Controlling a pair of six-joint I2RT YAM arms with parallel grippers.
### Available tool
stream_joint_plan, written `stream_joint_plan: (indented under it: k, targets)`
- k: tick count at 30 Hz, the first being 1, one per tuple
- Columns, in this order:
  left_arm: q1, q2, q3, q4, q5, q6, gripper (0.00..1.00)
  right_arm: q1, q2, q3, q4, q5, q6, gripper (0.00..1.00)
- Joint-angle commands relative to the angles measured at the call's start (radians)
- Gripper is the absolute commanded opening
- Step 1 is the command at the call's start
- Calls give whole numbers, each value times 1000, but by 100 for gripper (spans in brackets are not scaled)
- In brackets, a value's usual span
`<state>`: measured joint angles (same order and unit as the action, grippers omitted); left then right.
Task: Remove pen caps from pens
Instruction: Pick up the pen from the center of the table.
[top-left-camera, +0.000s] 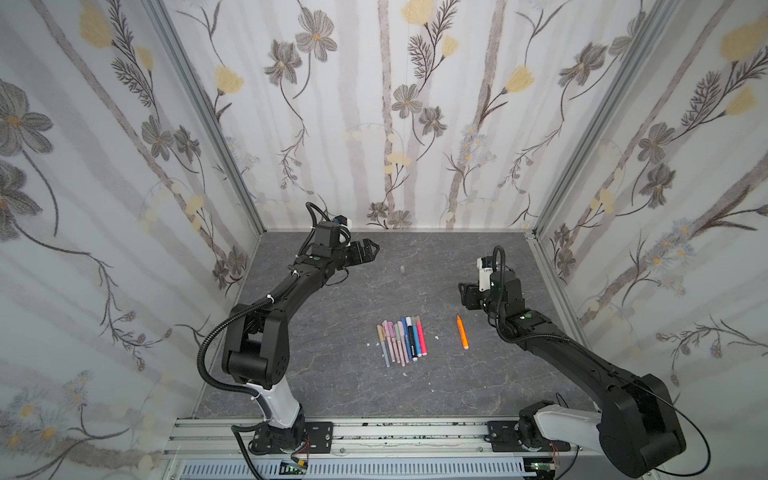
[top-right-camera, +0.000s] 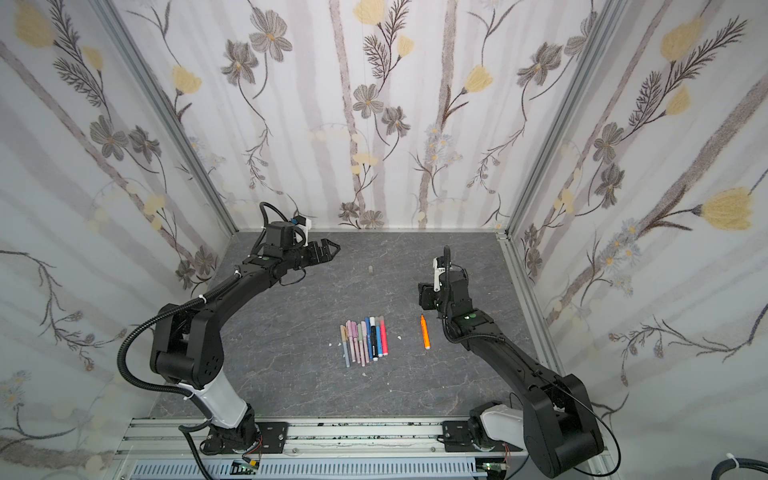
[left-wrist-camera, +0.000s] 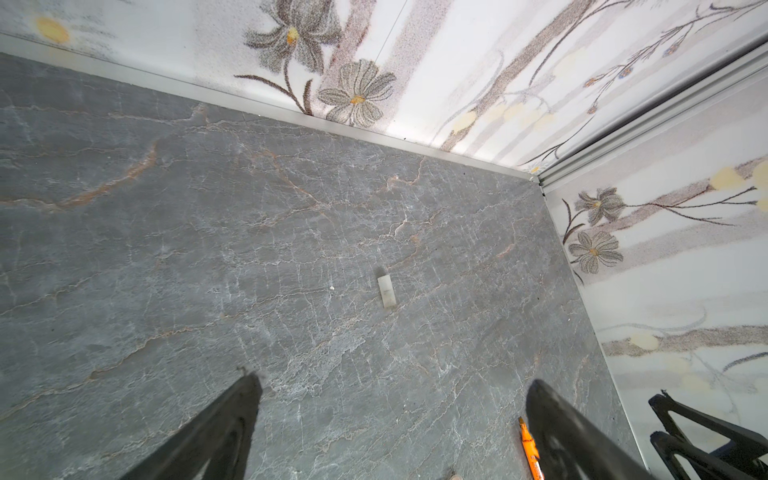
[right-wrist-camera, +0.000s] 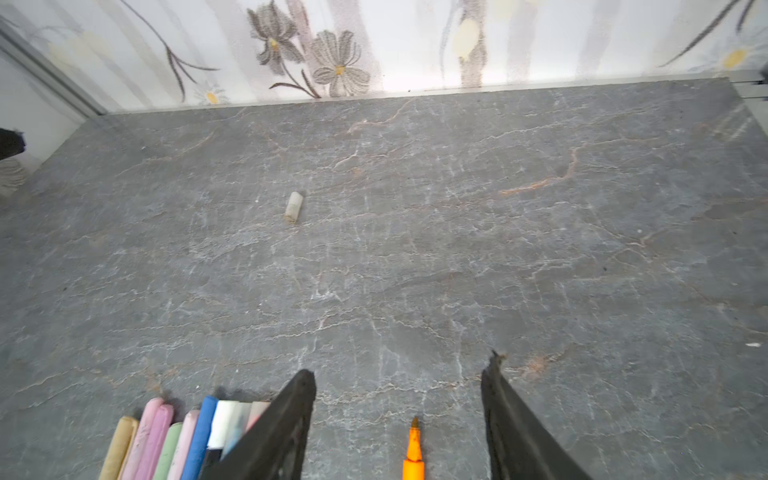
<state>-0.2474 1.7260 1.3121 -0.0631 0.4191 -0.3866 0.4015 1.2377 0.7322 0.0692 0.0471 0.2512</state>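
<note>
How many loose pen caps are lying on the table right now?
1: a pale cap lying alone toward the back wall, beyond the row of pens. More may be hidden from view.

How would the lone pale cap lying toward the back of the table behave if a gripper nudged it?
The pale cap looks cylindrical and lies on its side, so a sideways nudge would probably roll it. It is small, so likely light and apt to skitter on the smooth-looking table. Being stubby, it offers little to pinch.

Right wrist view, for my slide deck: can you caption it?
Open right gripper poised by the uncapped orange pen; capped pens alongside, a loose pale cap beyond.
</note>
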Motion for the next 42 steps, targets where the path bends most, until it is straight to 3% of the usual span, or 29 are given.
stream_joint_plan:
  k: [1,6,15,29,38,42]
  targets:
    - [2,-31,-9,38,1,-24,100,59,13,58,-21,-9,-16,61]
    - [3,-125,-110,60,-21,-28,100,166,43,117,-97,70,46,58]
    - [4,-385,-326,74,-90,21,100,204,31,113,-90,39,98,61]
    - [4,-658,-584,25,-193,66,100,204,-9,34,-156,105,152,61]
    - [4,-718,-609,45,-341,89,100,197,-96,29,-138,207,127,66]
    - [5,-755,-638,81,-308,64,100,152,-156,-14,-144,159,108,66]
